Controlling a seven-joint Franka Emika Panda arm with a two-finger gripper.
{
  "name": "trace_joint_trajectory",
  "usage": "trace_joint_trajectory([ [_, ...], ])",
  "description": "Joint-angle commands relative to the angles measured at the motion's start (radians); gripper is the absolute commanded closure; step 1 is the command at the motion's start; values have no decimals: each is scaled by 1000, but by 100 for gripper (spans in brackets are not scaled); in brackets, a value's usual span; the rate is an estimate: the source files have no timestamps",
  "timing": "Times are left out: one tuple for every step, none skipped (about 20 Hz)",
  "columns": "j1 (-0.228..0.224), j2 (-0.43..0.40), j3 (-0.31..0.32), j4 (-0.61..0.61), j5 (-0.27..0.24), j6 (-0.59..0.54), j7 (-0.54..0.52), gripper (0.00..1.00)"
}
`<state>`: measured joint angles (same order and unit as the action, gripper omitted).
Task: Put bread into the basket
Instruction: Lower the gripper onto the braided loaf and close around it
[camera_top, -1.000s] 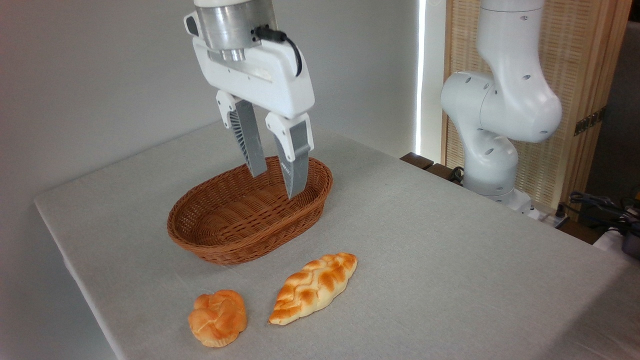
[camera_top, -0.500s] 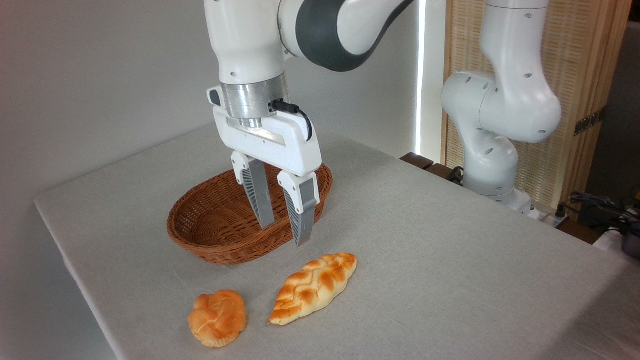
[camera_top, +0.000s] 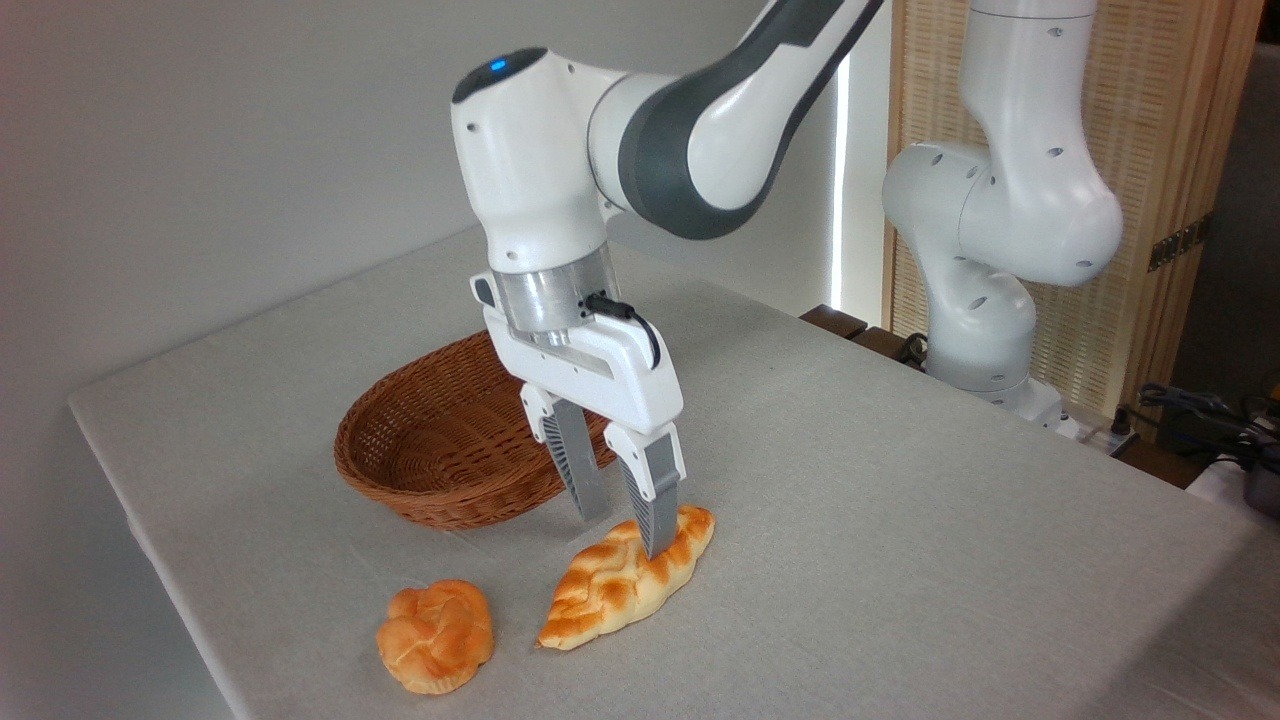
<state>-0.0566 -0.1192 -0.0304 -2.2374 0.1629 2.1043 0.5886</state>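
Bread (camera_top: 622, 580) lies on desk (camera_top: 900, 520) just in front of basket (camera_top: 440, 460), w/ gripper (camera_top: 622, 535) over its far end, jaws spread, gripping nothing. Prob light & squashy, crust ridged; best pinched across the braid, nearer mid-length

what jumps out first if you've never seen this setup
The white arm bends down over the table's front, its open gripper poised at the far end of the braided bread; whether the fingers touch the crust is unclear. Just behind sits the empty basket. A small round bun lies left of the bread, near the table edge.
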Motion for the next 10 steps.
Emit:
trace_joint_trajectory([
  [0,-14,7,-24,64,23,-10,0],
  [1,-14,7,-24,72,23,-10,1],
  [1,-13,7,-25,81,23,-10,1],
  [0,-14,7,-27,96,20,-10,1],
  [1,-14,7,-25,107,20,-10,1],
  [1,-14,7,-25,106,20,-12,1],
  [0,-14,7,-25,107,20,-12,1],
  [0,-14,7,-25,109,19,-10,0],
  [0,-14,7,-27,109,17,-10,1],
  [0,-13,7,-36,109,17,-10,1],
])
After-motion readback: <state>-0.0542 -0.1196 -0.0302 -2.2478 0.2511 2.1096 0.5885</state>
